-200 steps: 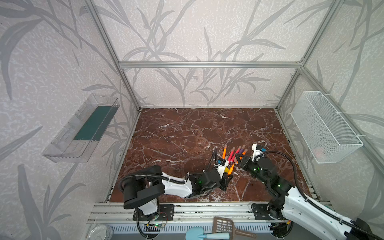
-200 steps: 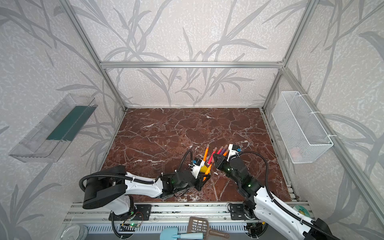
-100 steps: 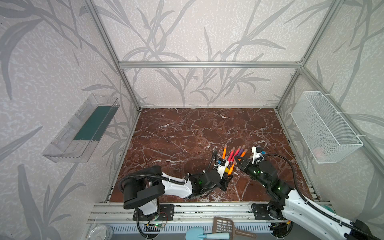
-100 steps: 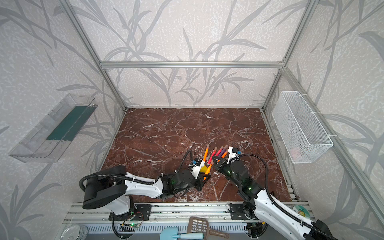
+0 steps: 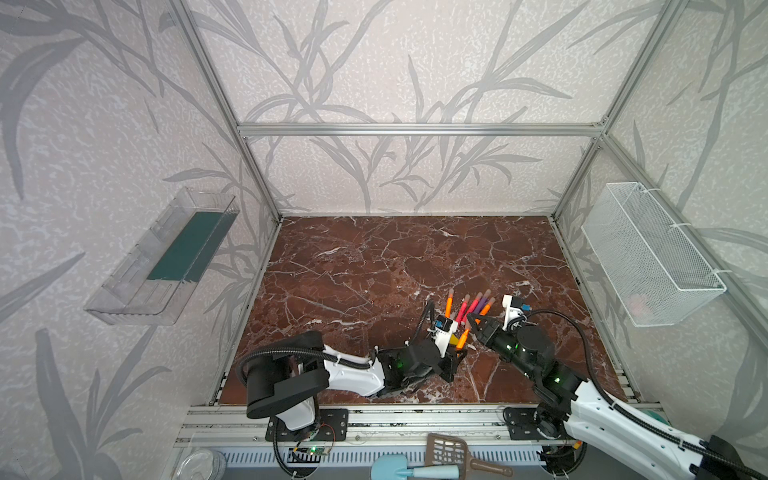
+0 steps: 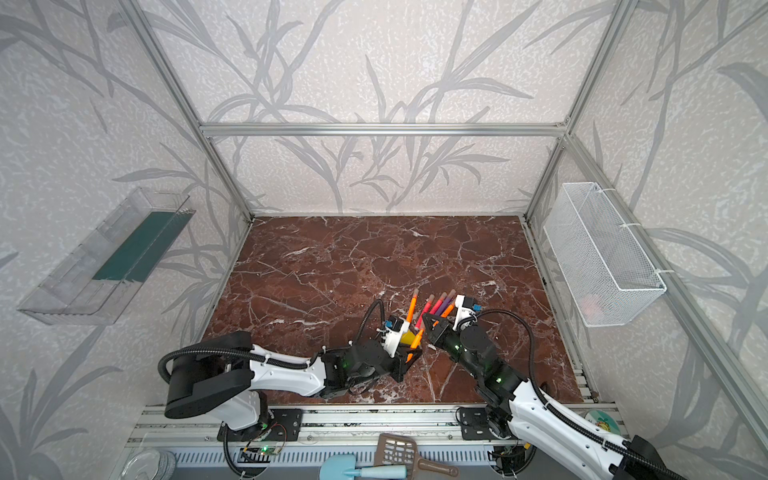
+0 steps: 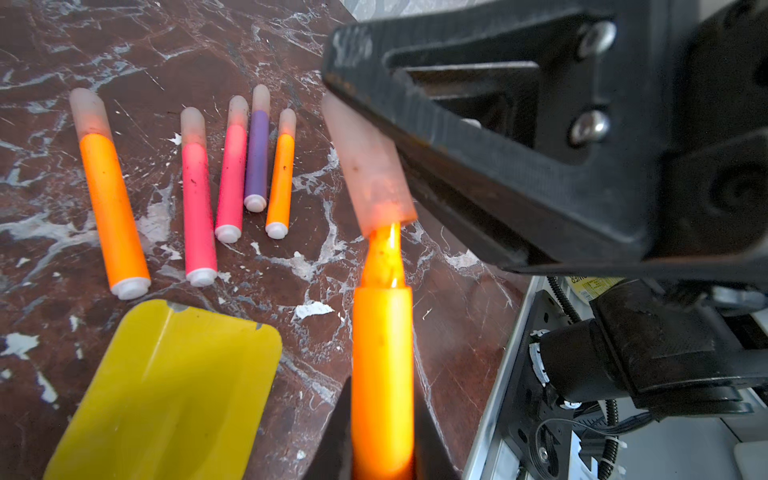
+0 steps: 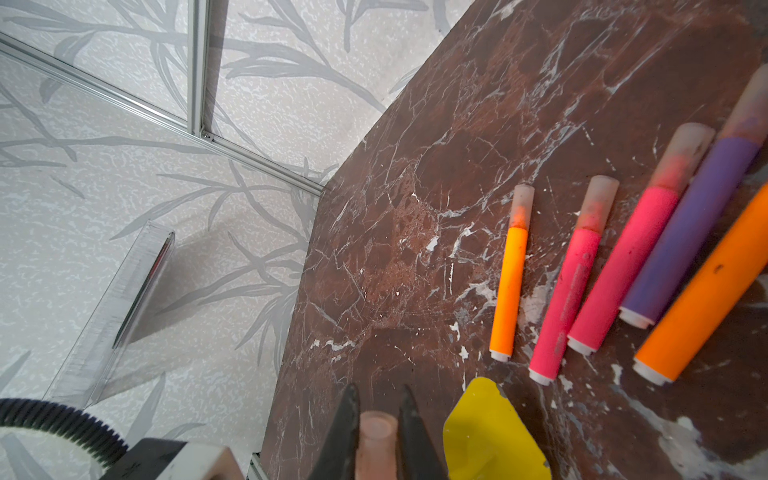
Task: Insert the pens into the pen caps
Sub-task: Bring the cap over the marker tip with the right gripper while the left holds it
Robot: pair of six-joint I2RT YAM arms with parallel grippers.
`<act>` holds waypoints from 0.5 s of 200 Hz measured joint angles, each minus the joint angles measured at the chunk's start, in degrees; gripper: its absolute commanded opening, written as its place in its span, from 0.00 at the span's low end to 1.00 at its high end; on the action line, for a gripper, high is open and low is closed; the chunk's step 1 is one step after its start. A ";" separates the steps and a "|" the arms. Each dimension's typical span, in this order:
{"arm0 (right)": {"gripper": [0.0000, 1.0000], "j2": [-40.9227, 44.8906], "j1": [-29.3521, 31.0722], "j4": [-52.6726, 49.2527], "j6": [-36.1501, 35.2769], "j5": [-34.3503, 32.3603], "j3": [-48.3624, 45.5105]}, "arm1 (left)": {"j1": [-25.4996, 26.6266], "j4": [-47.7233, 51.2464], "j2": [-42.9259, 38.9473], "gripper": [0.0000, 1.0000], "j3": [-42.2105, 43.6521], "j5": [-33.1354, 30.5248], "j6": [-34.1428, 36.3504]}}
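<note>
We saw a clear bin (image 5: 137, 286) holding a green panel (image 5: 187, 245), a mesh basket (image 5: 648, 249) with something pinkish (image 5: 636, 304), 5 capped pens (image 7: 233, 174) on the worktop (image 5: 374, 266), left end effector (image 7: 382, 415) clamped on an orange pen (image 7: 382, 353), right end effector (image 8: 376, 415) pinching a translucent cap (image 7: 370, 166) at its tip

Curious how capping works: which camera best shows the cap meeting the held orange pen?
The left wrist view: the cap shows full-length, the orange pen entering its mouth. The right wrist view shows only its end; both top views leave it too small to make out.
</note>
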State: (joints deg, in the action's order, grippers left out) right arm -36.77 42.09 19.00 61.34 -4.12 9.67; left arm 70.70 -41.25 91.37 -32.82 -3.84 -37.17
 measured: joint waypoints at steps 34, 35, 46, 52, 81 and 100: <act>0.10 0.00 1.31 3.26 -0.09 -1.99 -1.18 | -2.10 -0.26 -0.76 0.00 0.04 3.45 -1.18; 0.10 0.02 1.42 3.50 -0.11 -2.14 -1.27 | -2.14 -0.26 -0.76 0.00 0.04 3.54 -1.25; 0.10 0.09 2.10 4.59 -0.24 -2.89 -1.81 | -3.17 -0.63 -0.94 0.00 0.09 5.07 -2.08; 0.10 0.11 2.64 5.29 -0.35 -3.48 -2.08 | -3.67 -0.92 -1.03 0.00 0.22 5.99 -2.36; 0.10 0.39 4.55 7.04 -1.05 -6.54 -2.84 | -4.81 -1.27 -1.40 0.00 0.46 9.35 -3.58; 0.12 0.31 5.66 8.02 -1.44 -7.87 -3.06 | -5.05 -1.25 -2.19 0.00 0.76 10.23 -3.85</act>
State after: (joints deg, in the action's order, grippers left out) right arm -36.47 47.75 27.03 59.90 -11.99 6.61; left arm 65.65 -42.50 89.19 -32.05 6.39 -41.01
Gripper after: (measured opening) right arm 0.145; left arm 0.162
